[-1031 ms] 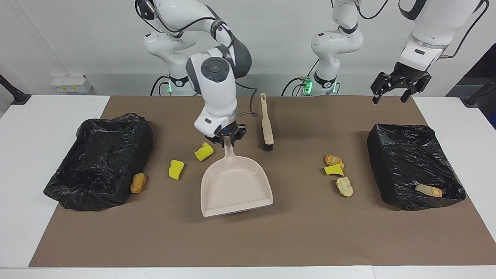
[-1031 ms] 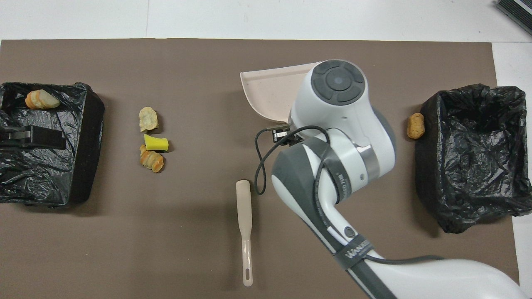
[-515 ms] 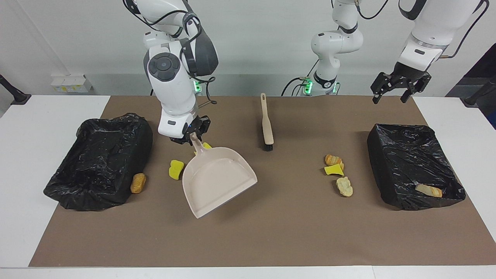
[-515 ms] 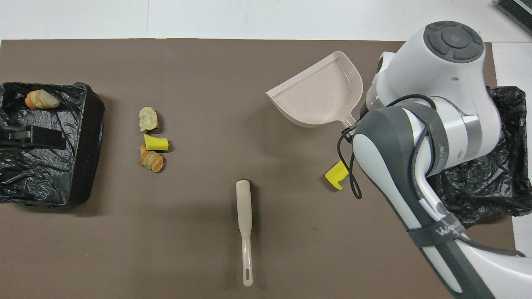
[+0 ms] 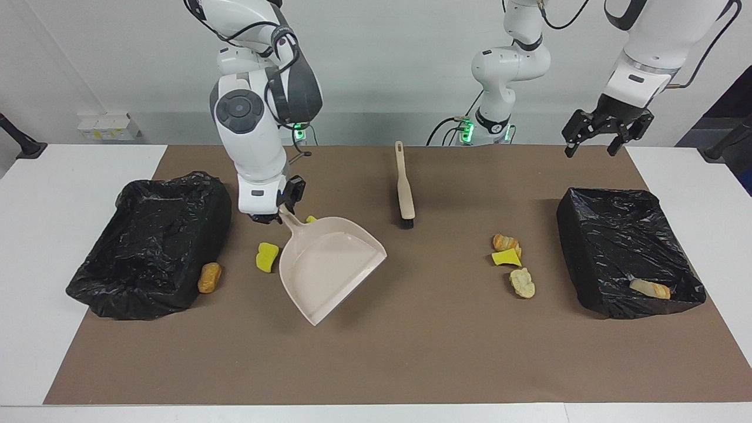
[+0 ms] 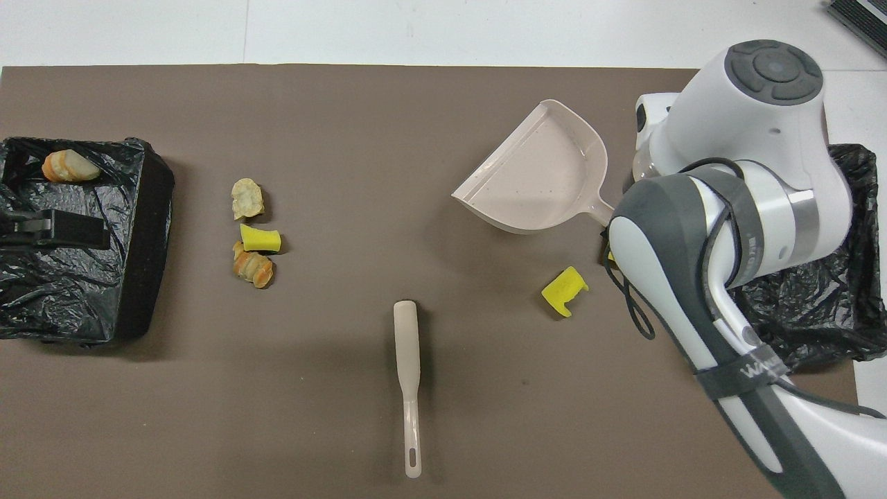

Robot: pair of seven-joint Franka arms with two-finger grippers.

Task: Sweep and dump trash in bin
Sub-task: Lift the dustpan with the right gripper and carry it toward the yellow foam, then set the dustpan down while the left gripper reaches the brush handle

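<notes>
Near the yellow sponge chunks (image 5: 267,257), the right end effector (image 5: 281,210) has swung the dustpan (image 5: 329,264) sideways.

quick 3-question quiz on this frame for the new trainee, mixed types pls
1. True or false: the right gripper is shut on the dustpan handle.
2. What lies in the bin at the left arm's end? A) bread lump B) brush C) nothing
3. Fill in: the brush lies on the ___, unheld.

Key: 1 true; 2 A, the bread lump; 3 mat. The left gripper waits open above that end.
</notes>
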